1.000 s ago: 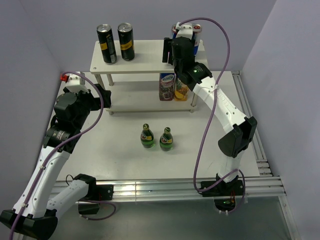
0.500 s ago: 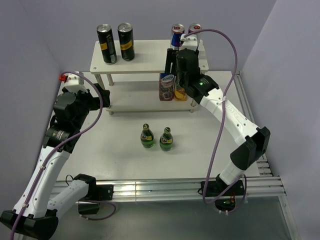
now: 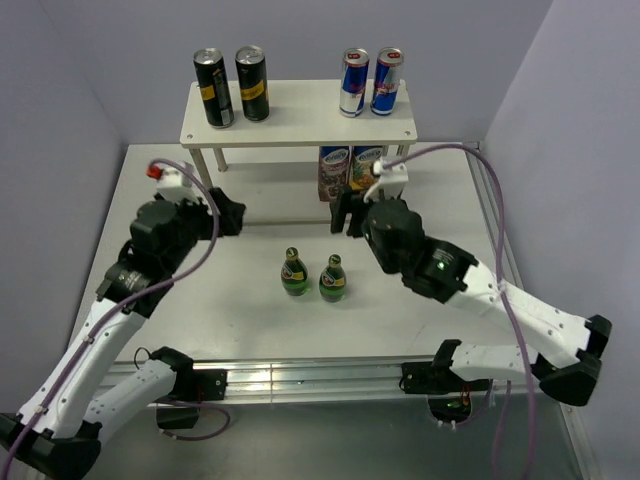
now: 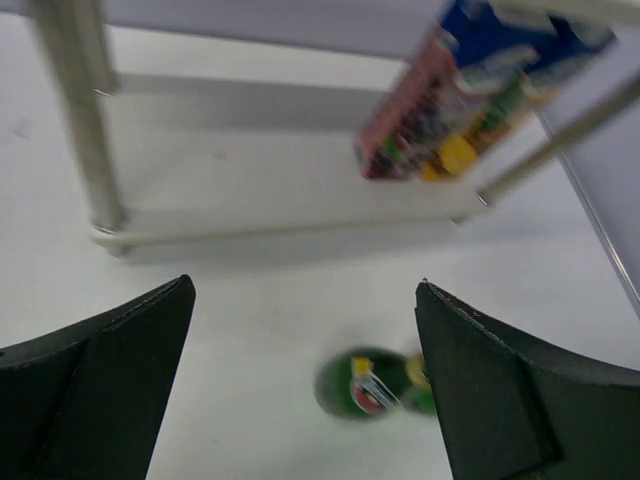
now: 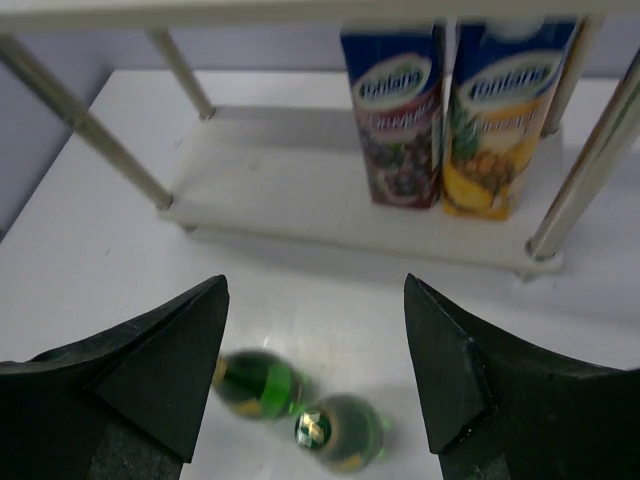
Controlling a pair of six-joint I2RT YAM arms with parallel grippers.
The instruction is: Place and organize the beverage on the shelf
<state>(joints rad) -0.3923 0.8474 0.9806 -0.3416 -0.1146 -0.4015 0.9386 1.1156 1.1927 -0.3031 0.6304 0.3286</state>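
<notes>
- Pale wood shelf (image 3: 300, 125) at the far side of the white table (image 3: 250, 300), two boards on thin light posts.
- On the top board, left end: two black cans (image 3: 212, 88) with yellow marks, upright, just beside each other.
- On the top board, right end: two blue-and-silver cans (image 3: 354, 83), upright, side by side, towards the back edge.
- On the lower board, under the right end: two juice cartons (image 5: 400, 120), upright and touching; from the right wrist, the dark-fruit one on the left and the pineapple one on the right.
- Not on the shelf: two green bottles (image 3: 294, 274) with yellow-green labels, upright on the table in front of it, just beside each other, roughly between the two arms.
- Left gripper (image 3: 225, 212) over the table, left of the bottles and near the shelf's front left post.
- Its fingers (image 4: 100, 380) spread wide with nothing between them; from the left wrist, one bottle and part of the other blurred on the table below, cartons blurred beyond.
- Right gripper (image 3: 345, 215) in front of the lower board, near the cartons, on the far side of the bottles.
- Its fingers (image 5: 150, 380) apart and gripping nothing; from the right wrist, both bottles on the table below and between them, cartons straight ahead.
</notes>
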